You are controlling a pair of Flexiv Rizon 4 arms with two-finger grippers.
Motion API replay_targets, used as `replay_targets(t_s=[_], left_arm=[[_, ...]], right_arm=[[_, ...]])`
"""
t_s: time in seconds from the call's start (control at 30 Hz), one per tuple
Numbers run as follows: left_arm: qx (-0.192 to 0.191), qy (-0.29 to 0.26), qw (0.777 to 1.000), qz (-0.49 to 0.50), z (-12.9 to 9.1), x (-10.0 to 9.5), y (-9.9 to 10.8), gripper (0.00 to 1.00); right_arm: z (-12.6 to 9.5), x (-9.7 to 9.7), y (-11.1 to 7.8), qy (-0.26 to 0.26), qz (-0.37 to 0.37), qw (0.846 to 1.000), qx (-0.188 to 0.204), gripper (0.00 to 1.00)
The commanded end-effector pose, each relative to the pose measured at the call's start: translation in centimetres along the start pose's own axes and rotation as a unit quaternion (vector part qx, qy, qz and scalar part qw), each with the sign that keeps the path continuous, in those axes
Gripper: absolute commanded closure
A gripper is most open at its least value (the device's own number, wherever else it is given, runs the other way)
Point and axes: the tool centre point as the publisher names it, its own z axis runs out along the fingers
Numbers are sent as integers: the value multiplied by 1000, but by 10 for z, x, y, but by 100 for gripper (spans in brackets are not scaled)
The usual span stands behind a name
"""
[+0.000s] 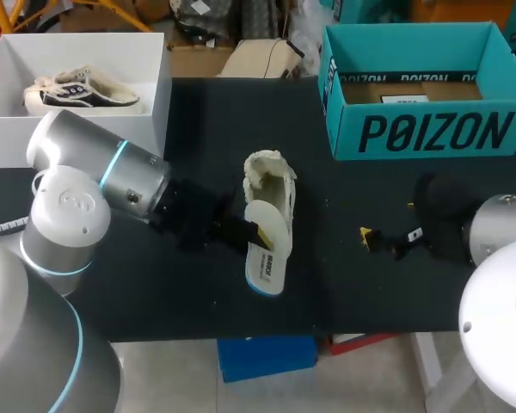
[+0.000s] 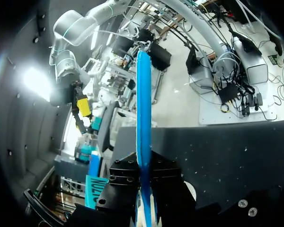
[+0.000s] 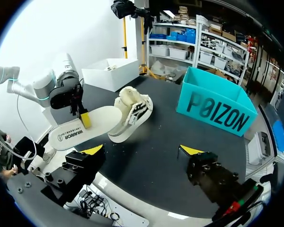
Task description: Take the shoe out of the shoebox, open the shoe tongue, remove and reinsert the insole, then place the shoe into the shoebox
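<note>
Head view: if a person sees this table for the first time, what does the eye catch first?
The big teal box at the table's far right corner draws the eye first, standing open. Next is the pale shoe in the middle of the dark table, its insole out and pinched by the left tool close to the shoe's near end. A white box at the far left holds another shoe.

Large dark block lettering runs across the front wall of the teal shoebox, upper right in the head view. A white label inside it carries print too small to read. Dark lettering also marks the white insole near its heel.
</note>
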Motion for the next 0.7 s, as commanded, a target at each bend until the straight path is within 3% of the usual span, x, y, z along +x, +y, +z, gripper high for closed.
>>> replay_targets(t_s=[0.03,0.47,0.7], left_arm=[[-3,2,1000,0,1,0,-1,100],[49,76,996,-2,2,3,9,100],[47,102,994,-10,5,9,21,100]], right_arm=[[1,2,-1,-2,0,1000,-1,0],[1,2,-1,-2,0,1000,-1,0],[1,2,-1,-2,0,1000,-1,0]])
